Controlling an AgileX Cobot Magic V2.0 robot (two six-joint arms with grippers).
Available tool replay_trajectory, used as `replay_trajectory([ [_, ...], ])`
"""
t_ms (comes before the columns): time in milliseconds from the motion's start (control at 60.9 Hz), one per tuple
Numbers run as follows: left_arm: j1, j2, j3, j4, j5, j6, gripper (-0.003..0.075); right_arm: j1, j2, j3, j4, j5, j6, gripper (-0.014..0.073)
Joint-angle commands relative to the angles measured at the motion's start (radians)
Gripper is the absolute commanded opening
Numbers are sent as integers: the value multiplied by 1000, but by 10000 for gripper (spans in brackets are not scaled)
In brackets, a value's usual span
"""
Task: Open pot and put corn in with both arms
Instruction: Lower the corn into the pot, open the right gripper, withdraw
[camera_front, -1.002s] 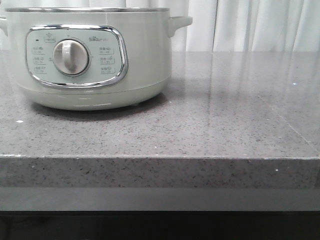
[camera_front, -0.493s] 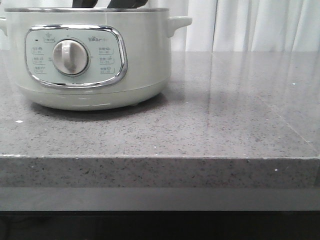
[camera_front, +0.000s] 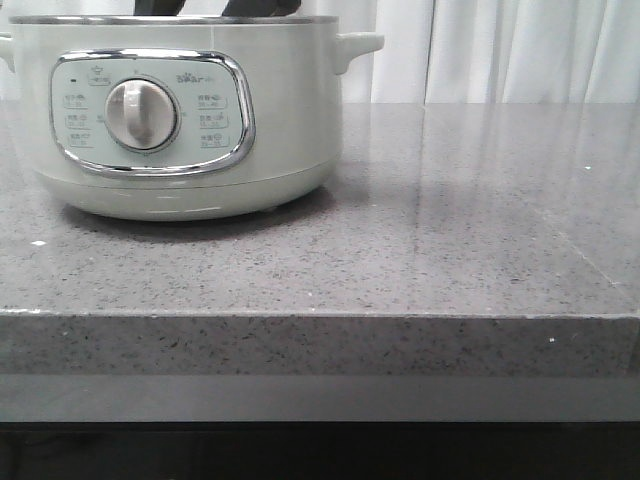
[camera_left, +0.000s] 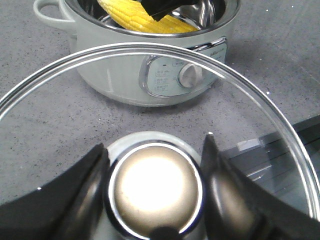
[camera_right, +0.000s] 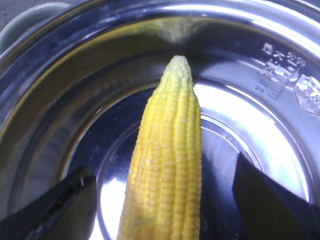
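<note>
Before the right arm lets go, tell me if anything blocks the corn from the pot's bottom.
Nothing visible does. The corn is already inside the pot, over bare steel. The glass lid is off, its knob between the left gripper fingers, away from the opening.

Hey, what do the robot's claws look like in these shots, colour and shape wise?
Both look black. The left claw has two broad, glossy fingers with rounded inner edges that catch highlights. The right claw shows two dark, wedge-shaped fingers with flatter faces. No cables, labels or markings are visible on either; the arms behind them are out of view.
</note>
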Motion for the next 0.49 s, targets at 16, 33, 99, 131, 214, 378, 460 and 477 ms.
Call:
replay_trajectory([
  [16, 0, 3, -37, -20, -138, -7, 263, -3, -64, -39, 9, -47, -11, 543],
  [33, 0, 3, -37, -20, -138, -7, 263, -3, -64, -39, 9, -47, -11, 528],
  [99, 0, 3, -37, -20, -138, -7, 263, -3, -64, -39, 9, -47, -11, 412],
  [131, 0, 3, -37, -20, -138, -7, 263, -3, -64, -39, 9, -47, -11, 353],
  [214, 0, 3, -37, -20, -138, -7, 263, -3, -64, -39, 9, -49, -11, 186],
  [378, 0, 3, -37, -20, -138, -7, 263, -3, -64, -39, 9, -49, -11, -62],
  [460, 0, 3, -37, -20, -138, -7, 263, -10, -72, -39, 9, -53, -11, -70],
  [477, 0, 3, -37, -20, -138, -7, 263, -11, -75, -39, 9, -53, -11, -71],
])
